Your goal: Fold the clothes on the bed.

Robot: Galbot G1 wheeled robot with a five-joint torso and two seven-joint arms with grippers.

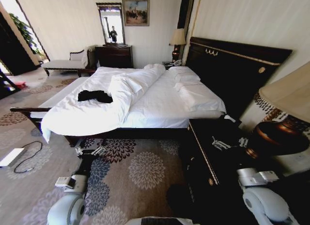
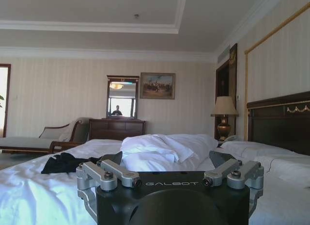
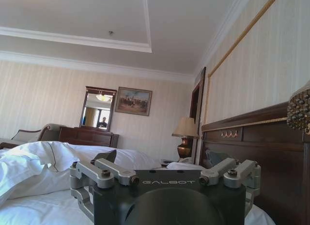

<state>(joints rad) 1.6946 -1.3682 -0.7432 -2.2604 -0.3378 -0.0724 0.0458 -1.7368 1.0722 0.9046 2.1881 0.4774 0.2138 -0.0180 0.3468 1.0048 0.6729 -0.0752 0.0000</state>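
Note:
The clothes, a crumpled black T-shirt (image 1: 95, 95), lie on the white duvet near the left side of the bed (image 1: 160, 108). In the left wrist view the black T-shirt (image 2: 65, 163) rests on the duvet ahead of my left gripper (image 2: 167, 159), well apart from it. My left gripper (image 1: 90, 150) is held level above the height of the bed's top, by the bed's near edge, open and holding nothing. My right gripper (image 1: 230, 143) hovers above the dark nightstand, also open. In the right wrist view, my right gripper (image 3: 162, 157) faces across the bed toward the far wall.
A dark nightstand (image 1: 213, 152) with a large lamp (image 1: 283, 113) stands at my right, next to the tall dark headboard (image 1: 232, 70). Patterned carpet (image 1: 140, 171) lies between me and the bed. A chaise bench (image 1: 63, 64), dresser with mirror (image 1: 114, 55) and a cable (image 1: 26, 159) are farther left.

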